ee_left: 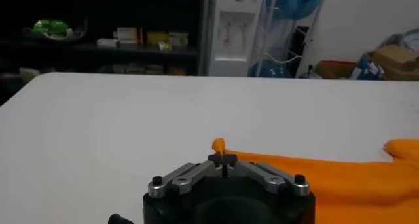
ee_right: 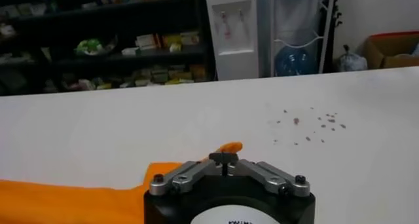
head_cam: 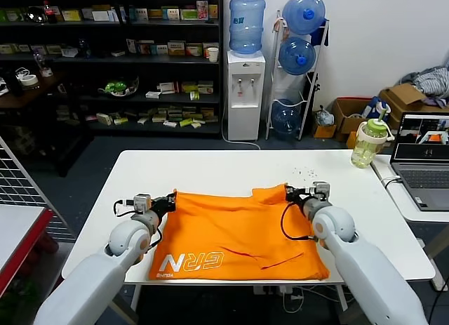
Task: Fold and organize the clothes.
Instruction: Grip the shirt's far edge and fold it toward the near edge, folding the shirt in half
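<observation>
The orange T-shirt [head_cam: 238,234] lies spread on the white bench [head_cam: 210,167], lettering toward the near edge. The left hand [head_cam: 168,201] pinches its far left corner; the right hand [head_cam: 291,194] pinches the far right corner, both pressed together on thin cloth. Each hold looks shallow, so a corner could slip free if the arms pull unevenly, and the fold would skew. The bench is bare beyond. Behind stand shelves [head_cam: 112,58] and a water dispenser [head_cam: 245,93].
</observation>
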You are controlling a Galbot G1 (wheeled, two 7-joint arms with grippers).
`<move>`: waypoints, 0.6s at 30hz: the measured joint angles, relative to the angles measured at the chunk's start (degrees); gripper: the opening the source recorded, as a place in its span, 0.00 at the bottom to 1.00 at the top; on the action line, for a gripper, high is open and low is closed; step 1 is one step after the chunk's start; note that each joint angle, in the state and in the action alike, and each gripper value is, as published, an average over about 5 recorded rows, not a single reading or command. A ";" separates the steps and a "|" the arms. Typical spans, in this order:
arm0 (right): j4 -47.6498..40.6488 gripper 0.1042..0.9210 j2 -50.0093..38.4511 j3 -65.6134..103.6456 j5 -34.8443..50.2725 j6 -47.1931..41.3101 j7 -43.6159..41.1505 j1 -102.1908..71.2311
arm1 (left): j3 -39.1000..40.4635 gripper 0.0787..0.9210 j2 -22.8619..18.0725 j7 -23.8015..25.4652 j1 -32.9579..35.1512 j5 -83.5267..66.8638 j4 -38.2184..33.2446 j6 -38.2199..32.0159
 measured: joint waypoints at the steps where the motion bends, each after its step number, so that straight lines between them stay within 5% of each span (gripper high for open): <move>1: 1.56 0.02 -0.72 0.55 0.63 -0.26 0.39 -1.10 | -0.38 0.02 0.56 -0.24 0.90 -0.11 -1.44 0.08; 18: 21.78 0.02 -8.34 10.92 6.79 -3.72 5.60 -19.70 | -4.63 0.02 7.25 -2.45 17.04 0.30 -18.45 -0.68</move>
